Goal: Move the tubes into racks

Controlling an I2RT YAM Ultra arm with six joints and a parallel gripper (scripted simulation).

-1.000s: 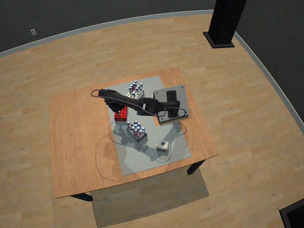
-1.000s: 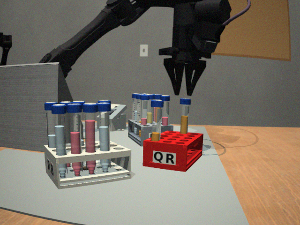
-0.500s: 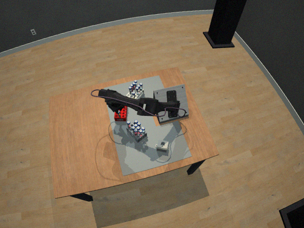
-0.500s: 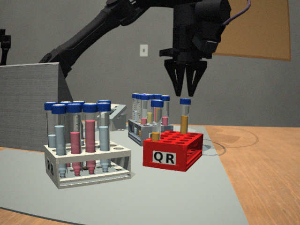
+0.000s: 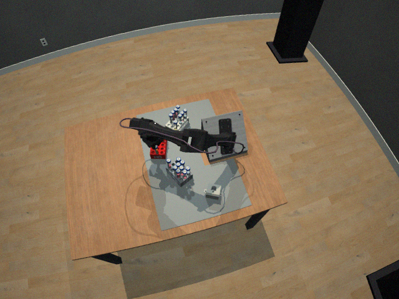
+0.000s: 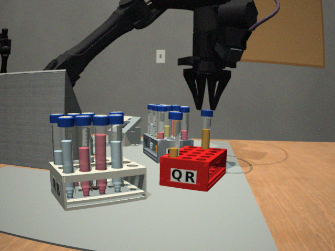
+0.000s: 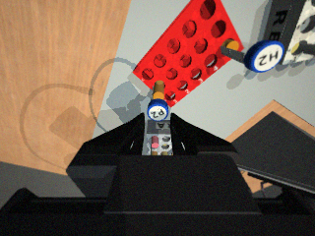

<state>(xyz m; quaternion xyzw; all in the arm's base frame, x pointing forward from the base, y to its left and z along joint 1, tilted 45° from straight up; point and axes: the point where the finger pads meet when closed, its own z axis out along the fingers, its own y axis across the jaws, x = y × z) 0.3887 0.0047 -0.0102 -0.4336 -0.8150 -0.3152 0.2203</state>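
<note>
The table (image 5: 96,193) (image 6: 297,189) (image 7: 64,29) bears a grey mat (image 5: 199,196) (image 6: 189,216) (image 7: 231,93), and the arm (image 5: 170,136) (image 6: 94,45) reaches over it. On the mat stand RB (image 5: 169,126) (image 6: 105,175) (image 7: 274,34), crowded with blue-capped tubes, RA (image 5: 181,181) (image 6: 162,151) (image 7: 157,128), also well filled, QR (image 5: 158,156) (image 6: 186,186) (image 7: 187,45) between them, and the DONE box (image 5: 213,192). H2 (image 6: 175,115) (image 7: 266,56) stands in QR at the end near RB, amber inside, its blue cap lettered on white. A second amber tube (image 6: 205,137) (image 7: 157,112) stands at QR's opposite end; its lettering looks like P2, though I can't be sure. The claw (image 6: 207,109) (image 7: 157,117) points down just above that tube's cap, fingers partly apart, nothing gripped; whether a tip touches the cap, I can't tell.

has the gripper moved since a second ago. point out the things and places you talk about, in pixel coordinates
Yes, slightly downward: the gripper (image 5: 154,143) (image 6: 206,109) (image 7: 157,117) is closer to the blue cap (image 5: 156,147) (image 6: 207,113) (image 7: 157,111) of the tube at the far end of the red rack (image 5: 153,156) (image 6: 164,172) (image 7: 204,29).
</note>
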